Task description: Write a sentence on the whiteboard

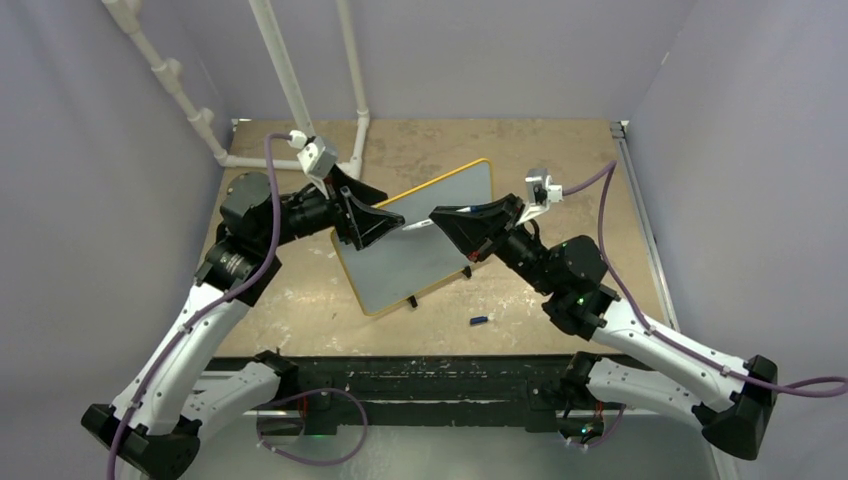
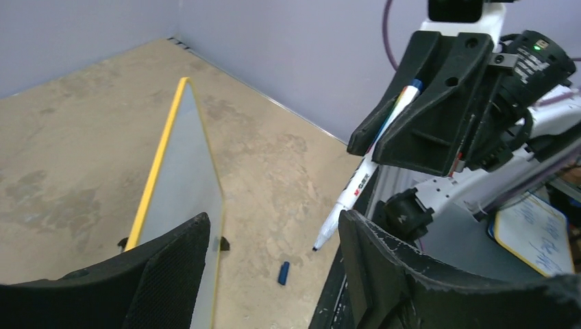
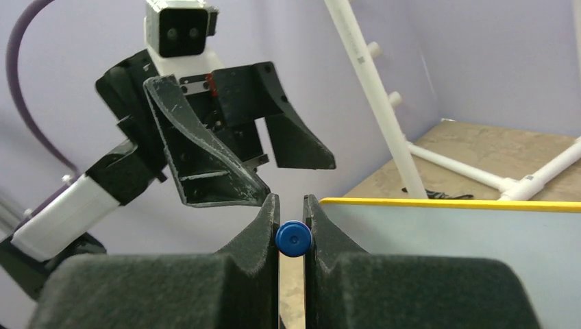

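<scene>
The whiteboard (image 1: 420, 250), white with a yellow rim (image 3: 445, 203) and small black feet, stands tilted at the table's middle. Its face looks blank, so the sentence is out of view. My right gripper (image 1: 437, 215) is shut on a white marker (image 2: 356, 190). The marker's blue end (image 3: 293, 238) sits between the pads and its tip points sideways toward my left gripper over the board's middle, hanging in the air. My left gripper (image 2: 274, 226) is open at the board's left side, with the board's edge (image 2: 218, 205) just inside the left finger (image 2: 171, 267). I cannot tell whether that finger touches it.
The marker's blue cap (image 1: 479, 321) lies on the table in front of the board. White pipes (image 1: 300, 100) stand at the back left. Another small yellow-rimmed board with blue handwriting (image 2: 538, 236) lies beyond the right arm, off the table's near edge.
</scene>
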Robot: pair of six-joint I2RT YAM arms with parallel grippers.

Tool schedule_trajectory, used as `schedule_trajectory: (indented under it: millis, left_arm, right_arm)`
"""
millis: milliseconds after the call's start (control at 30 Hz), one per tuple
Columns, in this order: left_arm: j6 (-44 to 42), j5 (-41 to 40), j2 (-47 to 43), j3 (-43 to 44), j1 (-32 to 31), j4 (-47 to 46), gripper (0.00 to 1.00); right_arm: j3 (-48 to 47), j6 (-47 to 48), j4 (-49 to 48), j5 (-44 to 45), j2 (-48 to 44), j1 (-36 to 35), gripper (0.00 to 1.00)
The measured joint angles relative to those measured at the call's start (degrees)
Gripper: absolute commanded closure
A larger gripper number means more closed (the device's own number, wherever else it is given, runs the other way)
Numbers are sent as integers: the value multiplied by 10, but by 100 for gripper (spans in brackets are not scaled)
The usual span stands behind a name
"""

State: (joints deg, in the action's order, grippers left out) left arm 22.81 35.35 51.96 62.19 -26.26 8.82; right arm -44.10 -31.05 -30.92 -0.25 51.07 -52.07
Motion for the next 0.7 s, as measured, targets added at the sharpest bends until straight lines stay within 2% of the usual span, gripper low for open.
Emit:
schedule_trajectory:
  millis: [200, 300, 433, 633, 700]
  left_arm:
    - [0, 101, 36, 9, -1, -35, 33]
    - [-1, 134, 45, 10, -7, -41, 40]
    - [-10, 161, 59, 11, -45, -43, 55]
    - [-25, 173, 71, 11, -90, -39, 59]
    - [-28, 175, 72, 13, -90, -40, 69]
  right_arm:
    - [-13, -15, 10, -42, 11, 0, 100]
    - [-35, -15, 33, -51, 17, 0, 100]
    - [-52, -15, 50, -60, 18, 0, 100]
    - [-62, -15, 71, -81, 26, 0, 100]
    - [-61, -15, 80, -86, 30, 0, 100]
